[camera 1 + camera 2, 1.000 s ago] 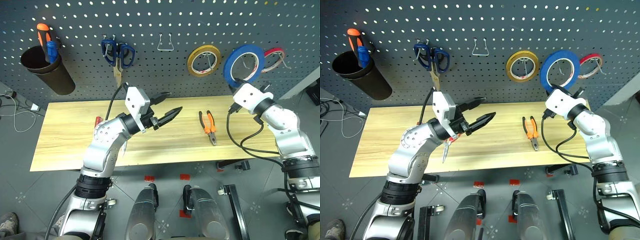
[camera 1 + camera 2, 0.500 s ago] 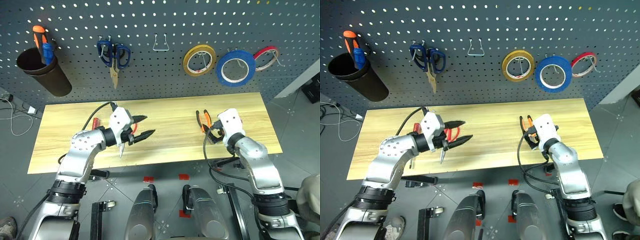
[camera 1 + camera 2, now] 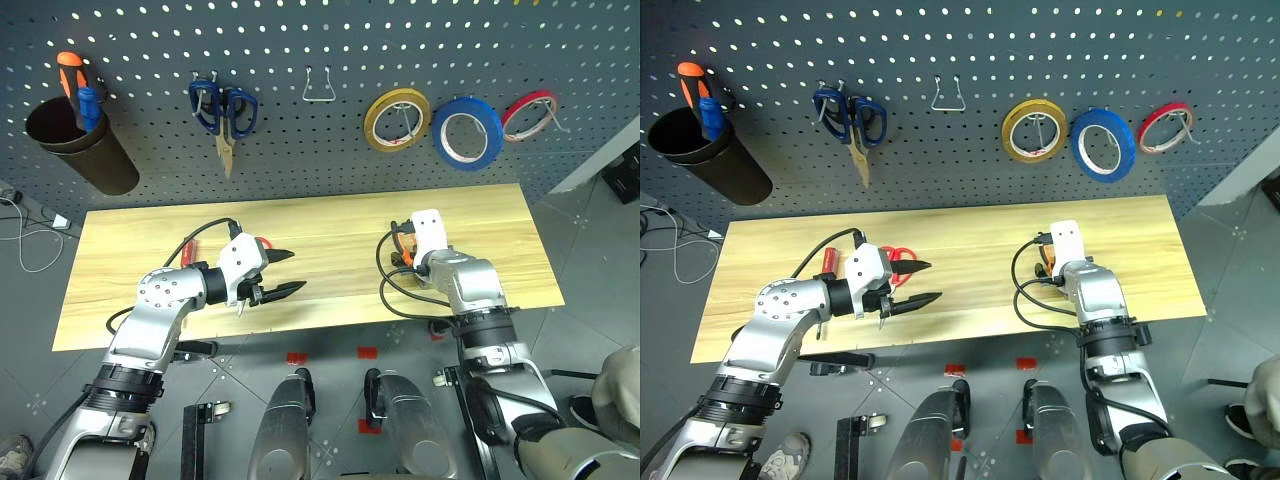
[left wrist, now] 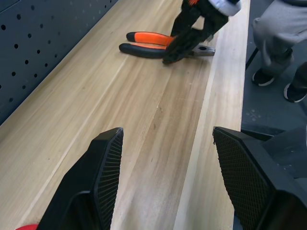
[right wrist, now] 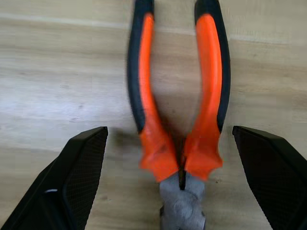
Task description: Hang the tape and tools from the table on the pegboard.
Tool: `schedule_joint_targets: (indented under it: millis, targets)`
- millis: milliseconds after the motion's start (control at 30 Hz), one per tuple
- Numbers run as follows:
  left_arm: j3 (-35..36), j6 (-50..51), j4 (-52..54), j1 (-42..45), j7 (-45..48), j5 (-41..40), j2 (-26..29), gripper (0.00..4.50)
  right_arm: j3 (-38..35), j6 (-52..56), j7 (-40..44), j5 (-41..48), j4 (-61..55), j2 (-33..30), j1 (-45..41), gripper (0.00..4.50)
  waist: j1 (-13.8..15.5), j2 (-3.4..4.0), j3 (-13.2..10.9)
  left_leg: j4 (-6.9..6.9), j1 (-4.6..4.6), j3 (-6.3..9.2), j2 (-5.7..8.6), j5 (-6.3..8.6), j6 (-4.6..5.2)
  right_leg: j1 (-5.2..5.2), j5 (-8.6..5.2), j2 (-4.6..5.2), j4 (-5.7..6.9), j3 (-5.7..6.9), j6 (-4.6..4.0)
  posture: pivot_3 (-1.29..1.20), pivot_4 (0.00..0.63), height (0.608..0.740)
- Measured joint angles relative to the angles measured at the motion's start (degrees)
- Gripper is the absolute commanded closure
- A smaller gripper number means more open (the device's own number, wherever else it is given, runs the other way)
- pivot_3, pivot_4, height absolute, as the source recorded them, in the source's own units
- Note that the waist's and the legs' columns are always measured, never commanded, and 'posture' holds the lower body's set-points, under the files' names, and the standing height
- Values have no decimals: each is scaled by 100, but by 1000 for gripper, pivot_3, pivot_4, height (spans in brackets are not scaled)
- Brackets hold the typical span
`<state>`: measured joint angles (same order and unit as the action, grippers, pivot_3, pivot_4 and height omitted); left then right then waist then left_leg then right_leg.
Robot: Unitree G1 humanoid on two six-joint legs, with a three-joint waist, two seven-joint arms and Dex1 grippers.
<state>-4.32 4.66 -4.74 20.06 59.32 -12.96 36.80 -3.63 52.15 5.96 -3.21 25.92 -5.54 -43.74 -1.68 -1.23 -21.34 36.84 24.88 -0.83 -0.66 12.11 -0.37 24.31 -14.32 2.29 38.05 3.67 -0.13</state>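
Both arms have dropped toward the wood-grain table (image 3: 130, 225). Left gripper (image 3: 287, 272) gapes empty beside red scissors (image 3: 902, 257). Right gripper (image 5: 168, 158), spread wide, straddles the rubbery orange-and-black pliers (image 5: 180, 100). Blue tape (image 3: 467, 133) hangs on the perforated pegboard (image 3: 300, 40).

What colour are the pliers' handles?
Orange with black edging on the pliers; the right wrist view shows it best.

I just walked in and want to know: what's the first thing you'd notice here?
Probably the bright orange-and-black pliers lying on the table, with the right tool open right over them. Next, the pegboard behind: a yellow tape roll, the blue tape and a thin red roll hang in a row on its right, blue scissors on its left.
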Motion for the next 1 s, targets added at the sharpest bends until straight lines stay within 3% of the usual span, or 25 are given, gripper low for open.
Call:
schedule_joint_targets:
  millis: [100, 200, 300, 433, 567, 800, 900, 1000]
  targets:
    - [-1, -6, 1, -17, 0, 8, -4, 1358, -131, -197, -90, 43, 549, -39, -332, 50, 1, 0, 0, 2, 0, -2, 0, 1, 1, 0, 0, 0, 2, -1, 0, -26, 370, 740]
    - [-1, -20, 1, -43, 0, 11, -5, 1358, -196, -306, -41, 126, 948, -118, -558, 611, 1, 0, 0, 2, -1, -1, -1, 1, 1, -1, 0, 0, 3, 0, 0, -26, 370, 740]
    - [-1, -80, 0, -71, -6, 13, -13, 1358, -183, -400, 34, 208, 1220, -144, -715, 1631, 1, 0, 1, 2, -1, -1, -1, 1, 1, -1, 0, 0, 3, 0, 0, -29, 360, 740]
    - [37, -304, -28, -154, -123, 9, -105, 1358, -13, -415, 140, 212, 1200, -201, -707, 1774, 1, -1, 1, 2, 0, -2, -1, 1, 2, -1, 0, 0, 2, -2, 0, -29, 353, 740]
    - [326, -286, 30, -428, -189, -207, -133, 1358, 370, -404, 189, 209, -139, -114, -31, 1774, -10, 0, 1, -9, 10, -2, -5, 1, 1, 13, 0, -1, 2, -1, 1, -6, 345, 740]
    - [1150, 240, 706, -1040, -859, -645, -175, 1358, 1198, 411, 96, 269, -4225, 578, 1355, 1775, -5, -4, 6, -12, 25, 7, -7, 1, -2, 30, -4, -1, 1, 4, 6, 34, 321, 740]
    - [1514, 443, 1083, -1193, -1212, -908, -286, 1358, 1671, -85, -66, 215, -4806, 864, 1487, 1775, 20, -9, 12, -3, 25, 10, -4, 0, -2, 28, -15, -1, 2, 4, 28, 49, 318, 740]
    - [1788, 798, 1421, -1272, -1490, -1211, -319, 1358, 1798, -965, -157, 155, -4587, 1022, 1187, 1775, 54, -16, 15, 3, 25, 16, -2, -3, -8, 24, -17, -1, 2, 8, 31, 76, 316, 740]
